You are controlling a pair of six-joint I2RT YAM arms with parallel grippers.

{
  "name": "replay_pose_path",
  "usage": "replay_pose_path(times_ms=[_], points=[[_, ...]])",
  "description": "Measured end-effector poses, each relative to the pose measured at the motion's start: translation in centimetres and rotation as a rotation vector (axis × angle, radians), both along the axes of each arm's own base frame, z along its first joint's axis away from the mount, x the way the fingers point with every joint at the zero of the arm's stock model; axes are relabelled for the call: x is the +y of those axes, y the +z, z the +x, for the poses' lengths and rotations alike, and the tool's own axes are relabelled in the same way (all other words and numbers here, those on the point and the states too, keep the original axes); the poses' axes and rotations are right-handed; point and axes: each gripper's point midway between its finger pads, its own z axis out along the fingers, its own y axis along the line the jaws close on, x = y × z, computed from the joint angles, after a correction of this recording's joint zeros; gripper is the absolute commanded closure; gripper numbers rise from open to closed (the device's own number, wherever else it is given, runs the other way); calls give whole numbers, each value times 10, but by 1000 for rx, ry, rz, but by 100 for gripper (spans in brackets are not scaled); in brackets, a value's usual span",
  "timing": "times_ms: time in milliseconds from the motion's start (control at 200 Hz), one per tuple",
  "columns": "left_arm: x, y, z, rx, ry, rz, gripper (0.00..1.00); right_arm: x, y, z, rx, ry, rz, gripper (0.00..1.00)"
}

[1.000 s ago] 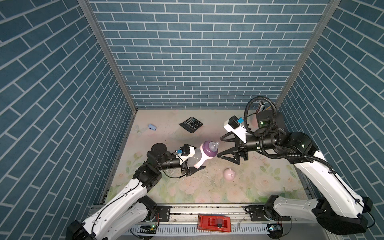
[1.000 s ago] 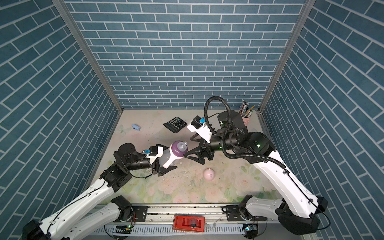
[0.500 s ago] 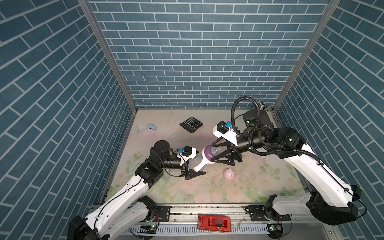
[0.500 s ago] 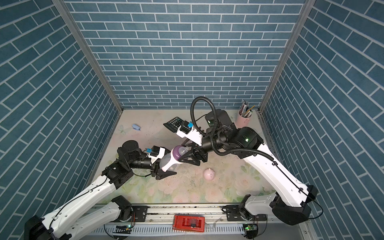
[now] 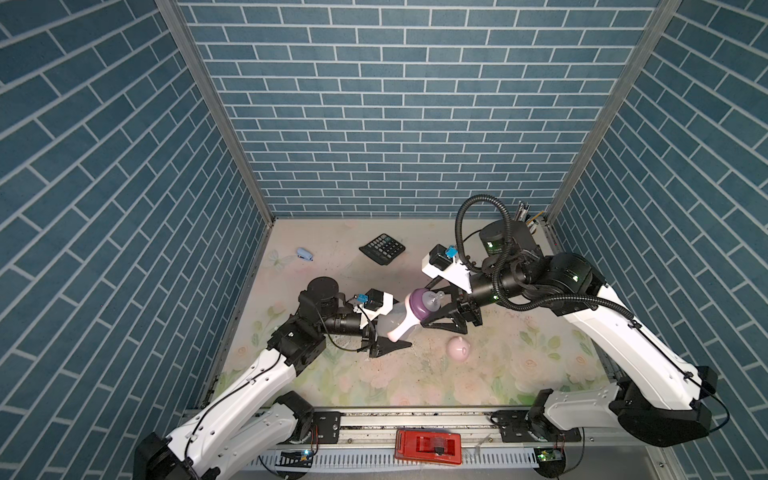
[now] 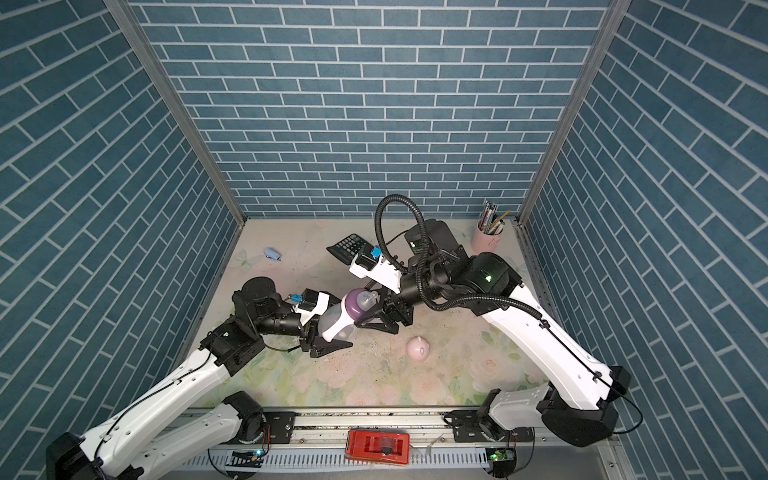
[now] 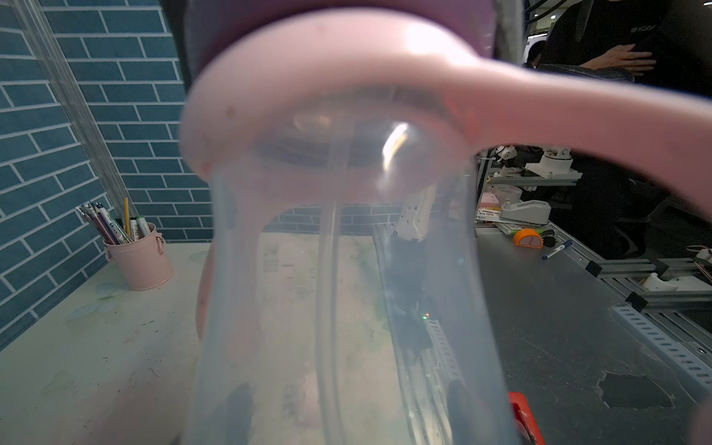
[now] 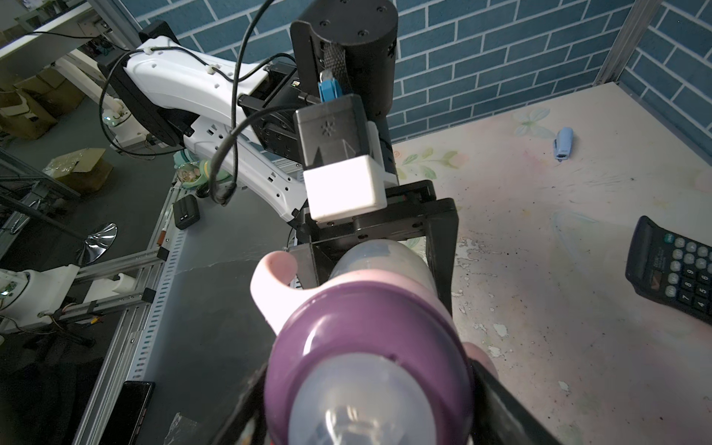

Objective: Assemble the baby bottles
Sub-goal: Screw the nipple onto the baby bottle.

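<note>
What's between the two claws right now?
The bottle: the left claw holds it, and the right claw flanks its purple collar. There is no bare gap between them; both top views and the right wrist view show it.

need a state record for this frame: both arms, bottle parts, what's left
left gripper: jaws shut on the translucent bottle body, tilted, off the floral table
right gripper: jaws against both sides of the purple collar with clear nipple
pink looped-handle ring: on the bottle neck, under the collar
pink eared dome cap: on the table, apart from both arms, not fitted
clutter: black calculator, pink pen cup
left to do: probably tighten collar, then cap
</note>
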Motion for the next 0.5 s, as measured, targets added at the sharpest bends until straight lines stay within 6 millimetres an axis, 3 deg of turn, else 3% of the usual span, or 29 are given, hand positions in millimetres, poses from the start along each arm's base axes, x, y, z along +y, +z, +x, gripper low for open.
replay_pose_path(times_ms=[80, 500], points=[[0, -1, 1, 5, 0, 3, 75, 0, -1, 1, -4, -7, -4, 27], [4, -6, 16, -58, 111, 36, 77, 5, -6, 12, 32, -88, 12, 57]])
